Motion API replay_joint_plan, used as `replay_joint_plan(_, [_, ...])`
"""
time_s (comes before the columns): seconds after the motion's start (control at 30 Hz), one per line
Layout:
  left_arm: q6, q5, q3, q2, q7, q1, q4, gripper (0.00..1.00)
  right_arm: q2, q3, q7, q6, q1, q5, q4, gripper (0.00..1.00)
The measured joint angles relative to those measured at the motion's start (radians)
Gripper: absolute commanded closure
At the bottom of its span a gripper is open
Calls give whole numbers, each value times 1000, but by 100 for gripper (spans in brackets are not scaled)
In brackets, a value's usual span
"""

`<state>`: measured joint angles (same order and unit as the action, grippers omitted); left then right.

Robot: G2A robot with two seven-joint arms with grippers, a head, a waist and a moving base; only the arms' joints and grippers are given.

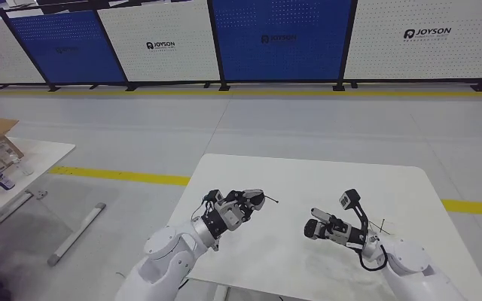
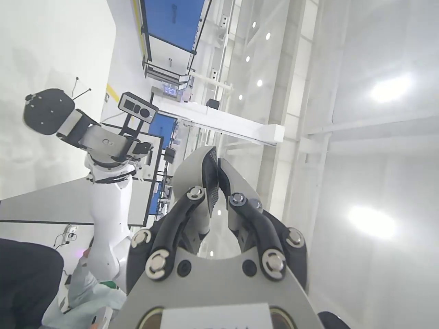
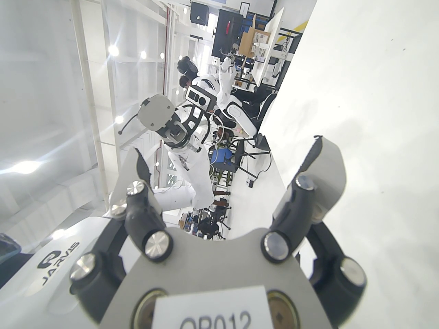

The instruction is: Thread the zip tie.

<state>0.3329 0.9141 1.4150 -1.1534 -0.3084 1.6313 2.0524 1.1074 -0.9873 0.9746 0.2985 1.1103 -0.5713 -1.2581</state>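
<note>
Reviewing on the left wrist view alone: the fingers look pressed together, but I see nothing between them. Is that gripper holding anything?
Observer: Yes. In the top view a thin black zip tie sticks out past the left gripper.
Operator: Is the other arm's open? I see only its back.
Observer: Open. Its own wrist view shows the right gripper spread wide, nothing between its jaws.
Operator: Are the two touching?
Observer: No. The top view shows bare white table between them.
</note>
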Motion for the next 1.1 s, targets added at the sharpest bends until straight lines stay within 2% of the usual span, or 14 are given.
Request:
replay_joint_plan(0.1, [7,-45,-28,0,25,-20,-21,100,0,0,0,0,0,0,0,0])
replay_joint_plan(0.27, [7,-155,-71,5,29,-42,-62,100,0,0,0,0,0,0,0,0])
replay_joint_plan(0.53, [7,-350,-135,21,14,-45,-160,100,0,0,0,0,0,0,0,0])
replay_joint_plan(0.63, [4,-430,-149,24,31,-47,-173,100,0,0,0,0,0,0,0,0])
replay_joint_plan(0.77, [7,-396,-151,22,41,-46,-172,100,0,0,0,0,0,0,0,0])
replay_joint_plan(1.1, [6,-411,-160,22,46,-47,-182,100,0,0,0,0,0,0,0,0])
